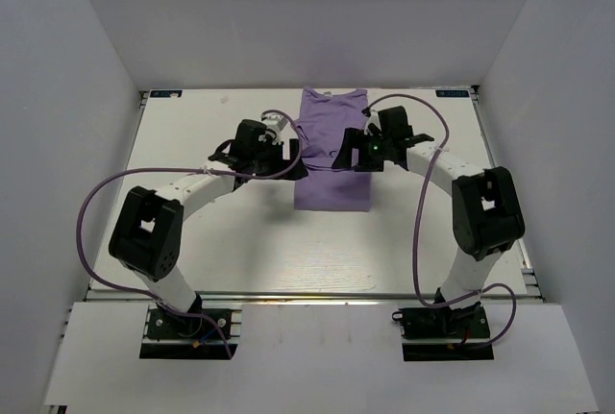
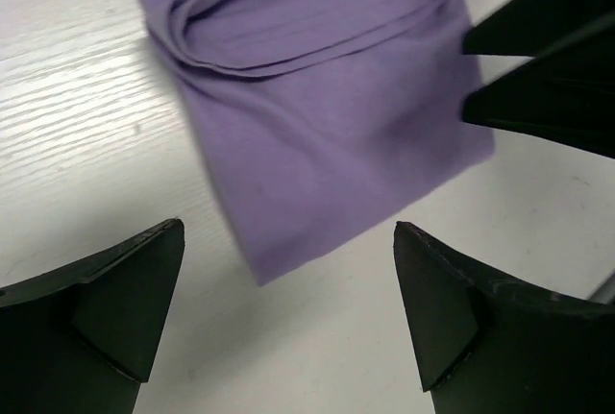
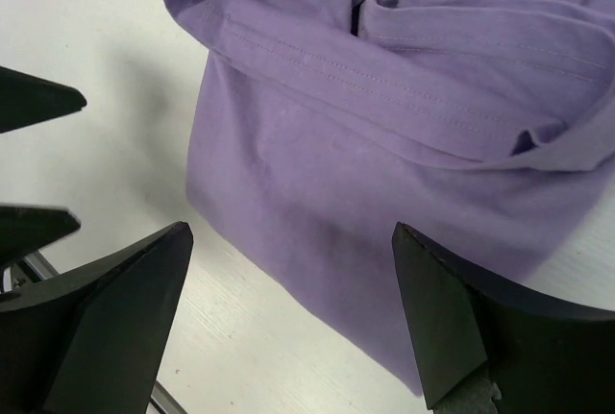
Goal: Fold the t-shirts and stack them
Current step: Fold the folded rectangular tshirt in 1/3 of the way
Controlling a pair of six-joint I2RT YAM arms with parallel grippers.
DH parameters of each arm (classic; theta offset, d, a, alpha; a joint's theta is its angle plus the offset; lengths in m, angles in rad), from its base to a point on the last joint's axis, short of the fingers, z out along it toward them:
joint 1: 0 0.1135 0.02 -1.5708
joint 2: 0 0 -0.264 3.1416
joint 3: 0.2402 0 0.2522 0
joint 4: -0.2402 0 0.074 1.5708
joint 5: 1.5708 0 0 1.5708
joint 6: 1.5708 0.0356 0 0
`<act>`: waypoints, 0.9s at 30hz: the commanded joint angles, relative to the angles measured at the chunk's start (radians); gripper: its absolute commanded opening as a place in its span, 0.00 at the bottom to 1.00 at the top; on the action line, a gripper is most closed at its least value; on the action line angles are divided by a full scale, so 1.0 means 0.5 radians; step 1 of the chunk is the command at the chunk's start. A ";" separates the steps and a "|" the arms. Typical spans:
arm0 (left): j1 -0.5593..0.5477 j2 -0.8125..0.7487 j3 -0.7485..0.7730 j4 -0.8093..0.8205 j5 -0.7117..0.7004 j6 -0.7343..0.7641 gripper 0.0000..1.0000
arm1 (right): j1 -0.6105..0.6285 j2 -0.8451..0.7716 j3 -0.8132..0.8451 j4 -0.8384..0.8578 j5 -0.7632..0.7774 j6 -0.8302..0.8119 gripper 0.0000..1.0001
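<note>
— Where is the lavender t-shirt point(image 1: 330, 185)?

— It lies on the white table point(image 1: 192, 251), toward 12 o'clock from the table's middle. It is folded into a narrow strip, with its neck end at the far edge. The cloth lies in layers, with stitched hems crossing the top in the right wrist view point(image 3: 384, 145).

— And the left gripper point(image 1: 288, 153)?

— It is at the strip's 9 o'clock edge. Its own camera shows both fingers spread wide with nothing between them, and a corner of the shirt point(image 2: 327, 107) lies below the gap, toward 12 o'clock.

— The right gripper point(image 1: 352, 151)?

— It is at the 3 o'clock edge, facing the left one across the cloth. Its jaws also gape wide and hold nothing, and the shirt's folded end lies under them.

— Do the two grippers touch?

— No. They are near each other but apart. The dark tips of the right one show at 2 o'clock in the left wrist view.
</note>
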 commanded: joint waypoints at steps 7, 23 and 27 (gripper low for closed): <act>-0.096 0.060 -0.134 0.557 0.638 0.103 0.99 | 0.065 0.212 0.099 0.221 0.044 0.009 0.90; -0.284 0.446 -0.294 0.862 0.568 0.274 0.99 | 0.065 0.457 0.301 0.454 0.044 0.141 0.90; -0.284 0.474 -0.293 0.794 0.531 0.296 0.99 | 0.062 0.537 0.439 0.460 0.056 0.163 0.90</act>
